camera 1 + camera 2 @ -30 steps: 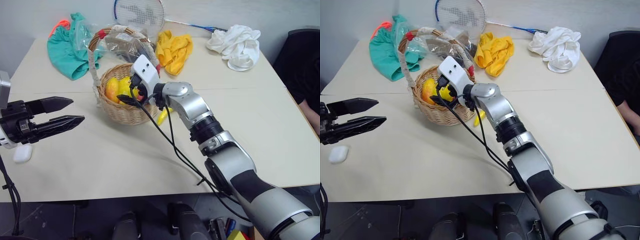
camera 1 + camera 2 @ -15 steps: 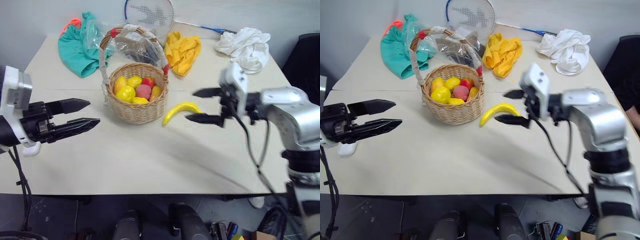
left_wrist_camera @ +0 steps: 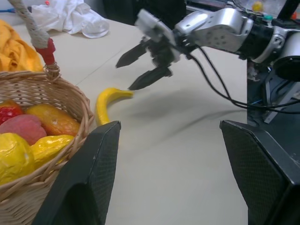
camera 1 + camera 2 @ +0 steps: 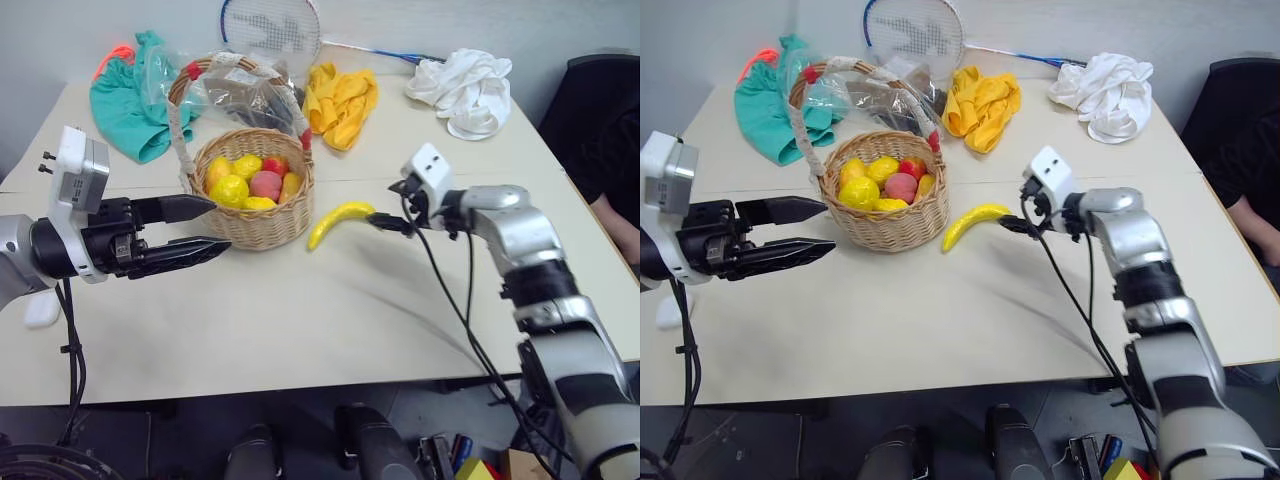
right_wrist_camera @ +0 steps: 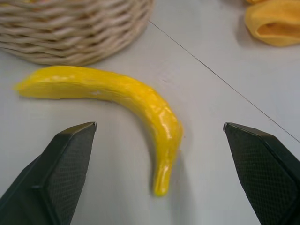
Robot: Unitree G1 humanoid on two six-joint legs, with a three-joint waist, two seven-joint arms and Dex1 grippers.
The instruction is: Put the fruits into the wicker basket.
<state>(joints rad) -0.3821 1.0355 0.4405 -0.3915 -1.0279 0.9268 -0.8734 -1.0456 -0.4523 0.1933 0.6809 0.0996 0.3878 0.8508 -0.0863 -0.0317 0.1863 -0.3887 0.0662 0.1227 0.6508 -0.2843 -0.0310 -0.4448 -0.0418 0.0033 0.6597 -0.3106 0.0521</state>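
Note:
The wicker basket (image 4: 252, 215) stands on the table's left half and holds several fruits, among them a lemon (image 4: 231, 189) and a pink fruit (image 4: 265, 184). A banana (image 4: 337, 221) lies on the table just right of the basket. My right gripper (image 4: 388, 205) hovers at the banana's right tip, open and empty; in the right wrist view the banana (image 5: 126, 91) lies between its fingers (image 5: 56, 173). My left gripper (image 4: 220, 225) points at the basket's left side, open and empty. The left wrist view shows the basket (image 3: 42, 93), the banana (image 3: 107, 101) and the right gripper (image 3: 143, 65).
Behind the basket lie a teal cloth (image 4: 128, 95), a plastic bag (image 4: 240, 88), a yellow cloth (image 4: 340, 98), a racket (image 4: 270, 25) and a white cloth (image 4: 462, 85). A small white case (image 4: 42, 310) sits near the left edge. A person in dark clothes (image 4: 600, 130) sits at the right.
My right gripper has swung from over the basket out to the right and down to the banana's tip. My left gripper has edged toward the basket. The camera has shifted.

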